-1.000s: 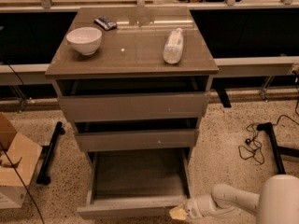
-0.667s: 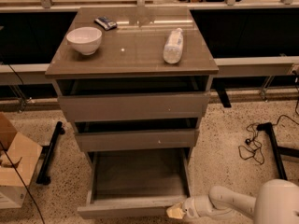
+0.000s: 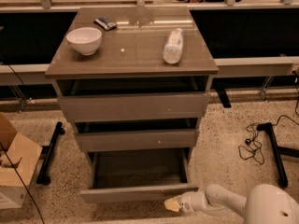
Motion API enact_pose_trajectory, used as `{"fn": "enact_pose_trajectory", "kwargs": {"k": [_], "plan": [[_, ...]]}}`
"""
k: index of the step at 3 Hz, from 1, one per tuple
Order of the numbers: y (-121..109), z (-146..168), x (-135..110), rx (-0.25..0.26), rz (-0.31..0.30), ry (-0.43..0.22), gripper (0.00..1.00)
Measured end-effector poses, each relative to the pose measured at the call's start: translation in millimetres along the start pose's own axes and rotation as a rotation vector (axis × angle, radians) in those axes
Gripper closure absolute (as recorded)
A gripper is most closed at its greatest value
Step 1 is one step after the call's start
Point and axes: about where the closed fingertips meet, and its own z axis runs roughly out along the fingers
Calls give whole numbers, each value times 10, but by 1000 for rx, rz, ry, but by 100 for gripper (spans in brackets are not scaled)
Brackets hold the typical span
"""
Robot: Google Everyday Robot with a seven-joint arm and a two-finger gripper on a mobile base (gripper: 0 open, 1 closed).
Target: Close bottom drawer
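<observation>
Crouching low at the foot of the cabinet (image 3: 135, 55), the gripper (image 3: 174, 203) sits just in front of the right end of the bottom drawer (image 3: 135, 193), its fingers drawn together into one pale tip. That drawer hangs far out and shows nothing inside (so probably light). It is stiff-fronted and handleless, so a flat push on the panel, nearer its middle, should slide it without skewing. I count three drawers, and on top one white bowl (image 3: 84, 39), one plastic bottle (image 3: 173, 45) and one small dark packet (image 3: 106, 23).
</observation>
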Motion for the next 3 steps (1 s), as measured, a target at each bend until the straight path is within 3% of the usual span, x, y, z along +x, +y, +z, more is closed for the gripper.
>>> {"fn": "enact_pose_trajectory", "kwargs": {"k": [1,2,3], "plan": [[0,0,0,0,0,0,100],[-29,80,27,41,-25,-8,100],[-130,357,-428,99,-202,-83,100]]}}
